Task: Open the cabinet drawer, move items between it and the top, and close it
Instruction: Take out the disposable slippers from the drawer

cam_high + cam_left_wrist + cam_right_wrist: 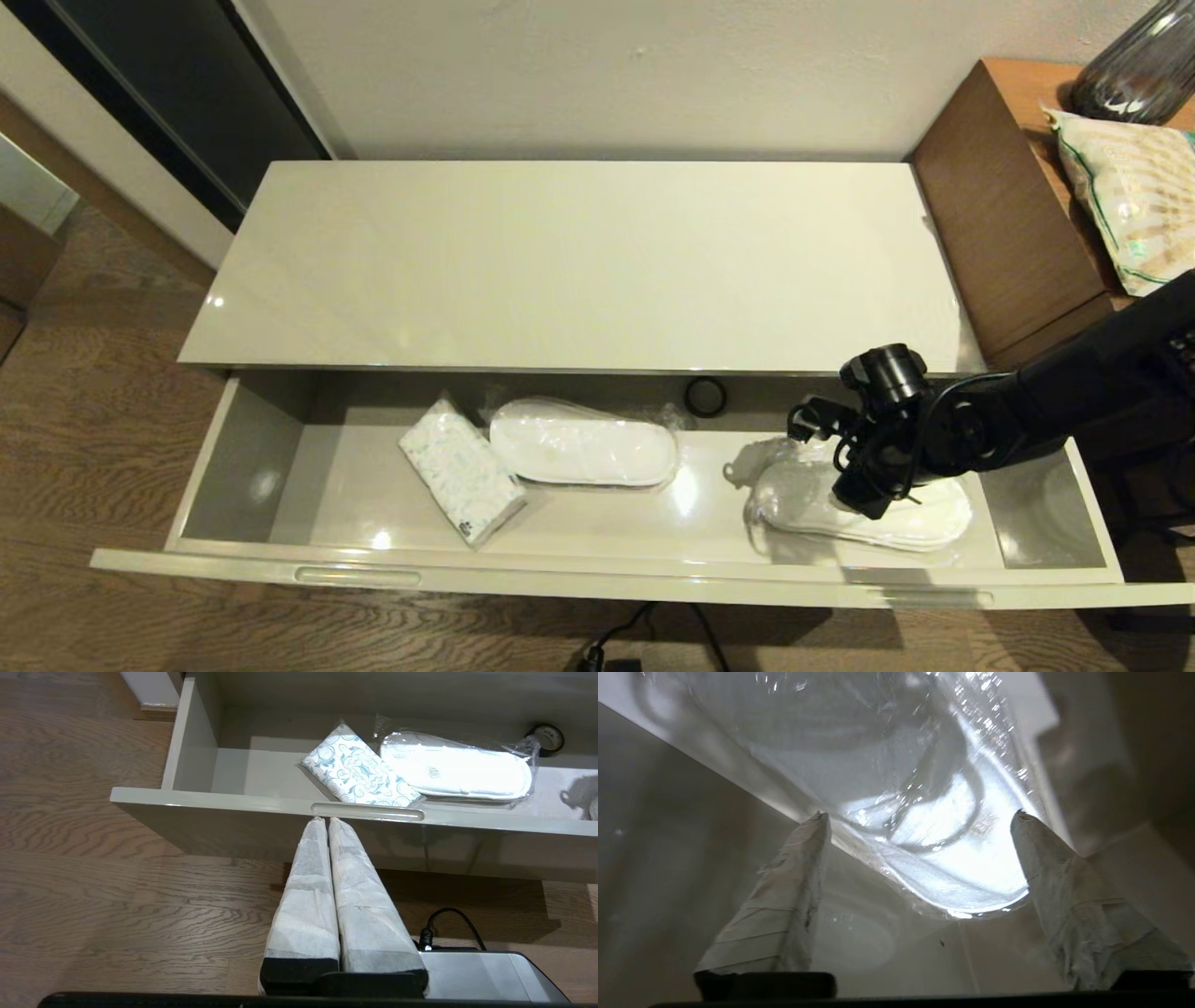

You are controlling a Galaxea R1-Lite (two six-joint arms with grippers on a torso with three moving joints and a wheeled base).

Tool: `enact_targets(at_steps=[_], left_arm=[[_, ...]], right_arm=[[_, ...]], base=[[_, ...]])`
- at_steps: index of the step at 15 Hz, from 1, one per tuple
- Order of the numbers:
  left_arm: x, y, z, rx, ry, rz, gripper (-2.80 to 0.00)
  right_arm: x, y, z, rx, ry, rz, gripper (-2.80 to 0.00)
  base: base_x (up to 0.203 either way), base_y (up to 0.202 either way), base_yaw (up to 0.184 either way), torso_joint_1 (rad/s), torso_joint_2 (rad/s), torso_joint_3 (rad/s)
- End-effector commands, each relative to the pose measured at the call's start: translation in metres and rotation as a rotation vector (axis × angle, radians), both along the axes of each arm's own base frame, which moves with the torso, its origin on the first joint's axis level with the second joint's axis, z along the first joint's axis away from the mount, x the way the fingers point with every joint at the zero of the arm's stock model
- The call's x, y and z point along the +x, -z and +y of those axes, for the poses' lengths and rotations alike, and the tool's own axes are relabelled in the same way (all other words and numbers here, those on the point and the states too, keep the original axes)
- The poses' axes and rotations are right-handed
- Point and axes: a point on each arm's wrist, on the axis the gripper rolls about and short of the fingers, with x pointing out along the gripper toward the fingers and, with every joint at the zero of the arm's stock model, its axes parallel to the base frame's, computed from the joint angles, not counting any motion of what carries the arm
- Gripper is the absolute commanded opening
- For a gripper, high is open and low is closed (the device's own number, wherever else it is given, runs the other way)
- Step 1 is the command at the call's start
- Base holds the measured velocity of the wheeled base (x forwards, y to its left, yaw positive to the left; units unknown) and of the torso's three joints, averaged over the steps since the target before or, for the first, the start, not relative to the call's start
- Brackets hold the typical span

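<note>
The cabinet drawer is pulled far out below the bare glossy top. One wrapped slipper pair lies mid-drawer. A second wrapped slipper pair lies at the drawer's right end. My right gripper hangs low over it, reaching down into the drawer. In the right wrist view this gripper is open, its fingers astride the slipper pair and its crinkly wrap. My left gripper is shut and empty, parked in front of the drawer's front, just below a recessed slot.
A patterned tissue pack lies beside the middle slipper pair. A dark tape roll sits at the drawer's back. A brown wooden side table stands to the right with a cushion and a dark vase. A cable runs over the floor.
</note>
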Motion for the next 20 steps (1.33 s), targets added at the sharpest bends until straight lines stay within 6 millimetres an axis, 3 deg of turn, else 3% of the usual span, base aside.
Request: enact_targets(at_steps=[1, 10, 17, 18, 20], left_arm=[[0.000, 0.000, 0.000, 0.000, -0.001, 0.001, -2.80], [0.000, 0.000, 0.000, 0.000, -0.001, 0.001, -2.80], [0.000, 0.000, 0.000, 0.000, -0.001, 0.001, -2.80], [0.000, 0.000, 0.000, -0.002, -0.001, 0.001, -2.80], [0.000, 0.000, 0.000, 0.000, -0.001, 0.001, -2.80]], right_arm=[[-0.007, 0.019, -0.004, -0.010, 0.011, 0.016, 0.00], [0.010, 0.090, -0.011, 0.030, 0.013, -0.209, 0.00], [0.018, 0.105, -0.020, 0.042, -0.023, -0.271, 0.00], [0.018, 0.105, -0.020, 0.041, -0.023, -0.270, -2.80], [0.018, 0.102, -0.020, 0.033, -0.033, -0.272, -2.80]], base=[[0.000, 0.000, 0.000, 0.000, 0.00, 0.000], [0.000, 0.000, 0.000, 0.000, 0.00, 0.000], [0.000, 0.000, 0.000, 0.000, 0.00, 0.000], [0.000, 0.000, 0.000, 0.000, 0.00, 0.000], [0.000, 0.000, 0.000, 0.000, 0.00, 0.000]])
